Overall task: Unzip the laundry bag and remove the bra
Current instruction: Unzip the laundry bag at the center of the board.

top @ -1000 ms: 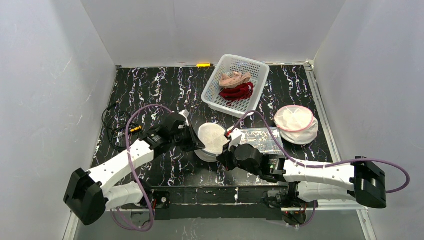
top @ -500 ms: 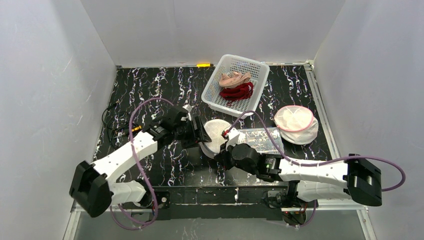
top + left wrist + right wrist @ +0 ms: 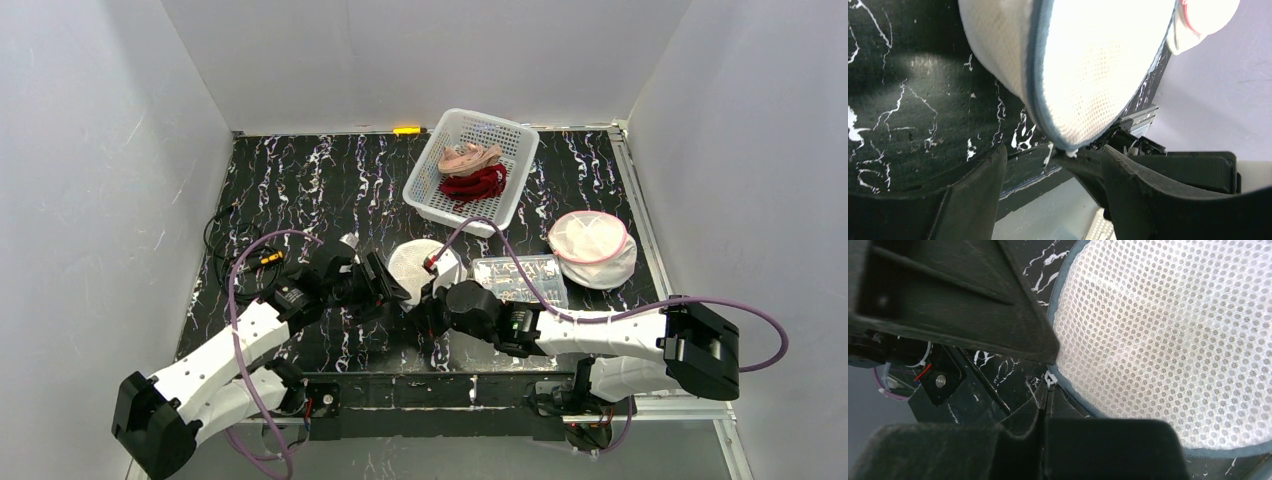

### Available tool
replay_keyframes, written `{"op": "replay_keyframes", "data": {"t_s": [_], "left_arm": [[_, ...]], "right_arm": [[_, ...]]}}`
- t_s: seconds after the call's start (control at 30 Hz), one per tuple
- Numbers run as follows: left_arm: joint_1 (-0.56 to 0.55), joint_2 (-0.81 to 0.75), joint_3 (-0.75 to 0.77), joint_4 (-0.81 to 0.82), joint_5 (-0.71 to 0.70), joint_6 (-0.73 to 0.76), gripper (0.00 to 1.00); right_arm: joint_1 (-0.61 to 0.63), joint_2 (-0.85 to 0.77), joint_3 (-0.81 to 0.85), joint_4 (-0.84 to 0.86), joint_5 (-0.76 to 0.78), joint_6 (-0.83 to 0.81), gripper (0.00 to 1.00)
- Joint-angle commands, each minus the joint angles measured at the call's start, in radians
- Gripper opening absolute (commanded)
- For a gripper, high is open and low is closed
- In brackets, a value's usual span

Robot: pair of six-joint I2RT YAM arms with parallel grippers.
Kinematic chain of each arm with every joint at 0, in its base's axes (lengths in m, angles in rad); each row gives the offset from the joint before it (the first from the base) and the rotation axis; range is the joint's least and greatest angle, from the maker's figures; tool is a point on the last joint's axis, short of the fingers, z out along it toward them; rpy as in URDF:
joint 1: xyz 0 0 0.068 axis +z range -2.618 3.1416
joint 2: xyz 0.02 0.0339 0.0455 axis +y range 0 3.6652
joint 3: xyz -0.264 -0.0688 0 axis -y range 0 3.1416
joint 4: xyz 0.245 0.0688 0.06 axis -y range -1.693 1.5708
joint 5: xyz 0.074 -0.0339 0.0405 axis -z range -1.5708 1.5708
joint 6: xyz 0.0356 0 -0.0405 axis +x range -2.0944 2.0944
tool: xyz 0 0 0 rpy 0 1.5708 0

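The black marbled table [image 3: 330,180] is carrying a white basket [image 3: 498,215] near its far edge. A blue-trimmed laundry bag [image 3: 415,265] is lying toward the near middle, a clear box [image 3: 520,278] is sitting just beside it, and a pink-trimmed mesh bag [image 3: 592,245] is resting farther right. A black cable [image 3: 225,250] is trailing along the left.

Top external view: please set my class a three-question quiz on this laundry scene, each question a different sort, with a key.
1. True or false: the left end effector stands open beside the round white mesh laundry bag.
2. Multiple choice: what lies in the white slotted plastic basket? A. pink and red garments; B. a folded towel; C. nothing.
3. Fill in: the pink-rimmed round mesh bag lies to the ___ of the clear plastic box.

Key: 1 true; 2 A; 3 right.
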Motion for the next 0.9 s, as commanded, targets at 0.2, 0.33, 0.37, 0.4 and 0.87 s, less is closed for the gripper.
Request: {"op": "replay_keyframes", "data": {"t_s": [0.2,0.33,0.37,0.4,0.87], "left_arm": [[-0.003,0.096,-0.004,0.094,-0.043,-0.051,0.52],[-0.002,0.094,-0.015,0.094,-0.070,-0.058,0.34],[-0.003,0.090,-0.016,0.089,-0.077,-0.058,0.30],[-0.003,0.088,-0.015,0.083,-0.086,-0.057,0.28],[-0.003,0.106,-0.002,0.061,-0.119,0.001,0.00]], "right_arm": [[0.005,-0.024,0.041,0.068,-0.021,0.012,0.01],[0.004,-0.044,0.028,0.046,-0.005,0.014,0.01],[0.005,-0.054,0.023,0.040,0.001,0.015,0.01],[0.004,-0.062,0.019,0.033,0.008,0.015,0.01],[0.004,-0.192,-0.075,-0.122,0.173,0.020,0.01]]}}
